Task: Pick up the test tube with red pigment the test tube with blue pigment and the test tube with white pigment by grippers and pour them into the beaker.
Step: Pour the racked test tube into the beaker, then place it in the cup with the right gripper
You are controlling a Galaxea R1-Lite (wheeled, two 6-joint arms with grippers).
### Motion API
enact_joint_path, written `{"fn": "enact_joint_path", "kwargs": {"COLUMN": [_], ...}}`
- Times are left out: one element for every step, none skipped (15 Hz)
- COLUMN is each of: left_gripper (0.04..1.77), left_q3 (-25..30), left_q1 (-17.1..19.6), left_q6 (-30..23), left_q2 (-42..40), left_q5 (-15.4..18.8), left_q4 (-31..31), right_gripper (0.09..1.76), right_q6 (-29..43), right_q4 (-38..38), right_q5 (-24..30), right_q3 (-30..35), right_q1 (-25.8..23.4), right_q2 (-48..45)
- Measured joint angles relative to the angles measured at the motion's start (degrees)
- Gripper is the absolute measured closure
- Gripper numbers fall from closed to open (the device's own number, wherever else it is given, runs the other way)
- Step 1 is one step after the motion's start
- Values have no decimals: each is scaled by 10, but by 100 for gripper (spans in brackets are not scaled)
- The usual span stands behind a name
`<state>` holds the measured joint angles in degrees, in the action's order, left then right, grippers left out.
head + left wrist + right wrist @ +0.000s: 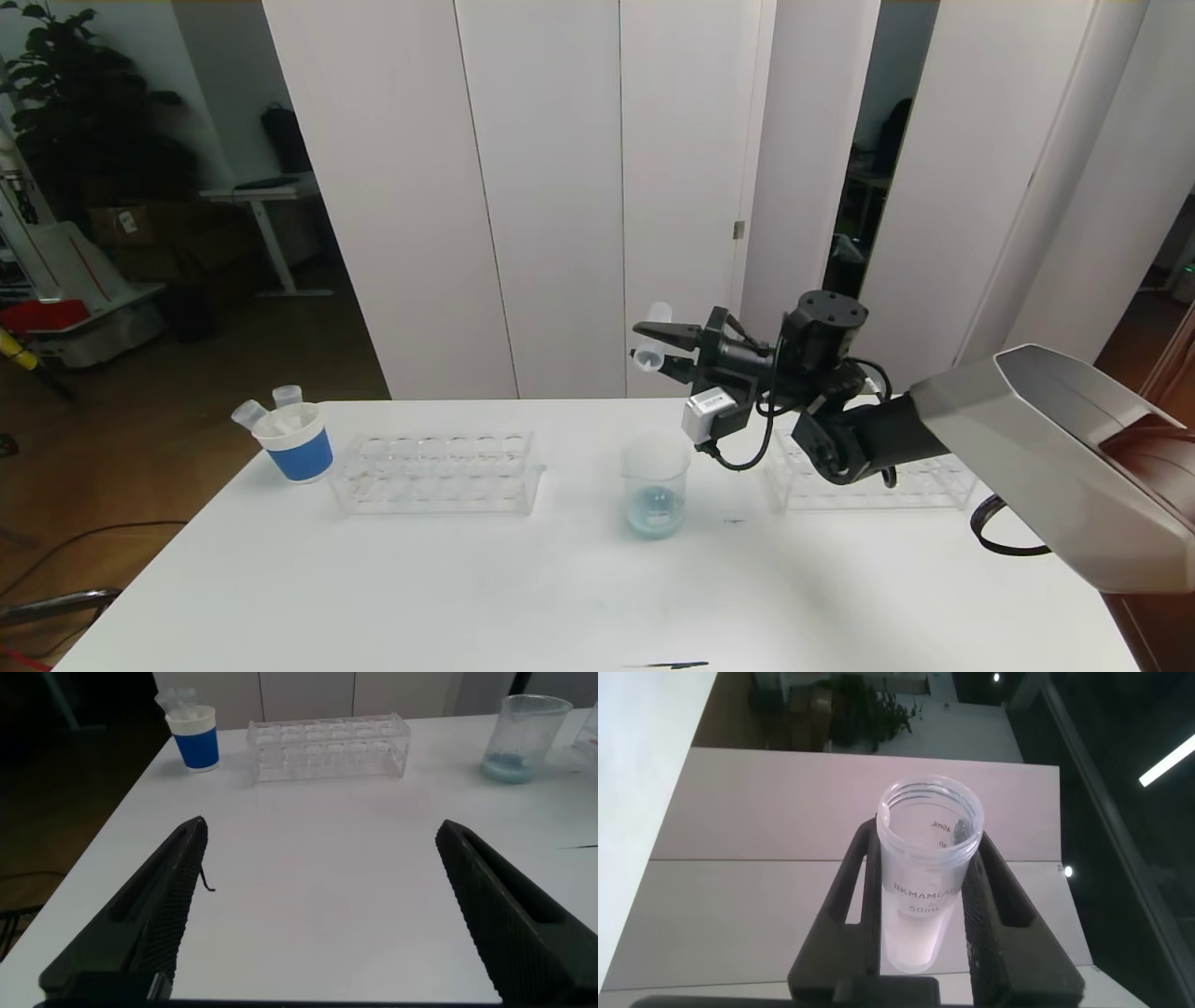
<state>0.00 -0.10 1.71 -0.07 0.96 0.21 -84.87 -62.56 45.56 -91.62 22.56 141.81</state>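
My right gripper (646, 345) is shut on the test tube with white pigment (653, 338), a clear tube held tilted with its mouth lowest, above the beaker (656, 485). In the right wrist view the tube (926, 882) sits between both fingers (982, 905), a faint whitish liquid at its closed end. The beaker holds pale blue liquid at its bottom. My left gripper (321, 826) hangs open over bare table, nothing between its jaws. The test tubes with red and with blue pigment are out of view.
A blue-banded paper cup (297, 448) with two clear tubes stands at the table's far left. An empty clear rack (437, 471) lies between cup and beaker. A second rack (868, 481) sits under my right arm. The left wrist view also shows cup (196, 737), rack (327, 749) and beaker (523, 737).
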Motion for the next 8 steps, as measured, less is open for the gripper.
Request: {"fn": "enact_joint_path", "kwargs": {"left_gripper": [7, 7, 7, 7, 7, 7, 7, 7], "left_q3": [0, 0, 0, 0, 0, 0, 0, 0], "left_q1": [0, 0, 0, 0, 0, 0, 0, 0], "left_q6": [0, 0, 0, 0, 0, 0, 0, 0], "left_q2": [0, 0, 0, 0, 0, 0, 0, 0], "left_q5": [0, 0, 0, 0, 0, 0, 0, 0], "left_q4": [0, 0, 0, 0, 0, 0, 0, 0], "right_gripper": [127, 127, 127, 127, 127, 127, 127, 127], "right_q6": [12, 28, 56, 90, 127, 163, 211, 265], "right_q4": [2, 5, 5, 4, 4, 4, 3, 2], "right_q5": [-16, -38, -74, -114, -163, -217, -278, -342], "right_q3": [0, 1, 2, 5, 12, 22, 34, 49], "right_q1": [2, 3, 6, 9, 11, 14, 17, 20], "right_q2": [-9, -18, -29, -40, -54, -69, -84, -101]}}
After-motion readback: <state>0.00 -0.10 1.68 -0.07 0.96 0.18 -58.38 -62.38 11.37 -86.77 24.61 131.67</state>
